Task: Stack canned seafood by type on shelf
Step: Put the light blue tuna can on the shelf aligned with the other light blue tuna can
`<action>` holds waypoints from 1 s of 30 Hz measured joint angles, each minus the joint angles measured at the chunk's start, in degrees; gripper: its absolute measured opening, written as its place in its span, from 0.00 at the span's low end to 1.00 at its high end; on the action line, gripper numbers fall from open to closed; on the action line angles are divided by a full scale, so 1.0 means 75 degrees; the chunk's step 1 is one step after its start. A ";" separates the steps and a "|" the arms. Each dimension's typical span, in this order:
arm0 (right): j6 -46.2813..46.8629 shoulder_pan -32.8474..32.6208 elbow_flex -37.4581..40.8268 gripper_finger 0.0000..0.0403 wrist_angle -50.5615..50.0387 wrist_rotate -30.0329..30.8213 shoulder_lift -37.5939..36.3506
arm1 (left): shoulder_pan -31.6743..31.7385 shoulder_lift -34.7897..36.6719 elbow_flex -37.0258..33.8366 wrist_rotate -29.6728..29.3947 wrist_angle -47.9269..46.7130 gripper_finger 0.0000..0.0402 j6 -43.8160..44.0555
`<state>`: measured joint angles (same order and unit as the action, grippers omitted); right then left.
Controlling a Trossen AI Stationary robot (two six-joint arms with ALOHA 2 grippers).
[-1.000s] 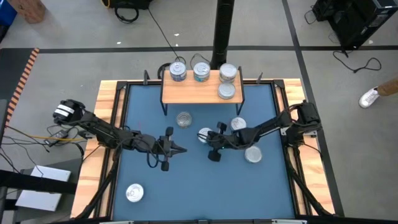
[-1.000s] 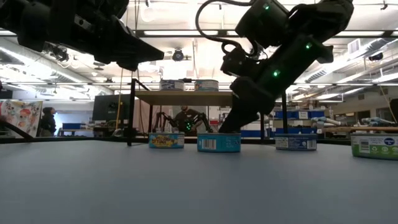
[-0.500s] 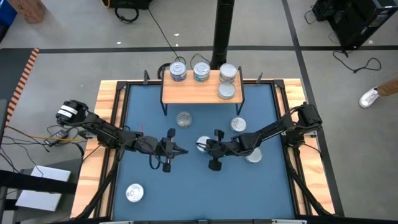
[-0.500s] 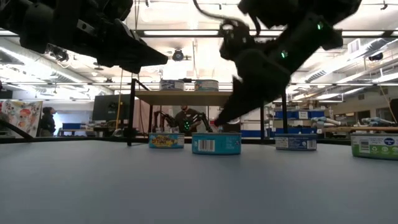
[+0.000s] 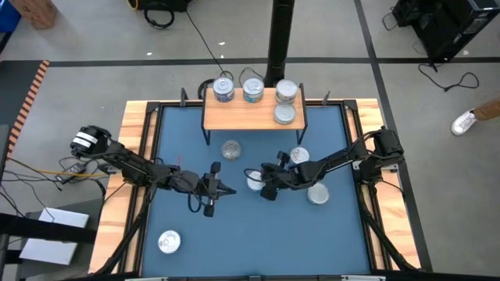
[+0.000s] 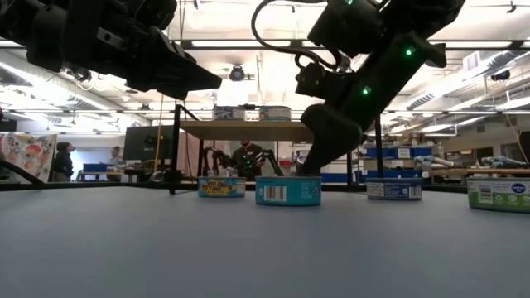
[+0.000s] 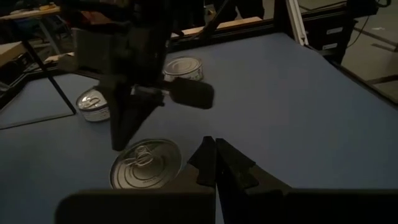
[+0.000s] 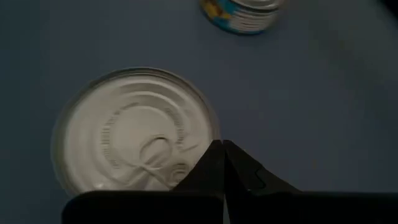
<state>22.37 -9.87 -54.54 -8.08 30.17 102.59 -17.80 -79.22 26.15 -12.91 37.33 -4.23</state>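
Note:
The shelf (image 5: 254, 114), a light-wood board on black legs, stands at the mat's far edge and carries several silver-topped tins (image 5: 252, 90). More tins stand flat on the blue mat (image 5: 230, 149) (image 5: 299, 156) (image 5: 318, 193) (image 5: 169, 243). My right gripper (image 5: 264, 182) (image 8: 222, 148) is shut, its tips at the right rim of a blue-labelled tin (image 5: 255, 181) (image 6: 287, 190) (image 8: 134, 134). My left gripper (image 5: 228, 188) (image 7: 216, 147) is shut and hovers above the mat just left of that tin (image 7: 146, 163). My right gripper meets the blue-labelled tin with its shut fingertips at the lid's rim (image 8: 208, 138), on the tin's right side. The fingers (image 6: 313, 161) slant down from the table's right. The tin stands flat on the mat.
A yellow-labelled tin (image 6: 221, 187) (image 8: 244, 14) stands just beyond the touched one, toward the shelf. Wooden edges and a black frame (image 5: 139, 140) border the mat. A green-labelled tin (image 6: 498, 194) sits far right. People show in the room behind (image 6: 63, 157).
My right gripper, still shut, swept toward the near edge with its tips against the blue-labelled tin, then drew slightly back. The tin slid along the mat toward the near edge and stays upright.

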 joint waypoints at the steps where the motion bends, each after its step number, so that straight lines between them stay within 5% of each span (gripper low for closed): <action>1: 0.0001 0.0000 0.0000 0.01 -0.0011 0.0050 0.0000 | 0.0000 0.0000 0.0000 0.0013 -0.0007 0.01 0.0000; 30: -0.0404 -0.0038 0.0000 0.02 0.0033 -0.0049 0.0000 | -0.0098 0.0000 -0.0003 0.0012 -0.0007 0.01 -0.0055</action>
<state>19.33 -10.15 -54.54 -7.83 29.80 102.59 -18.54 -79.22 26.13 -12.82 37.28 -4.64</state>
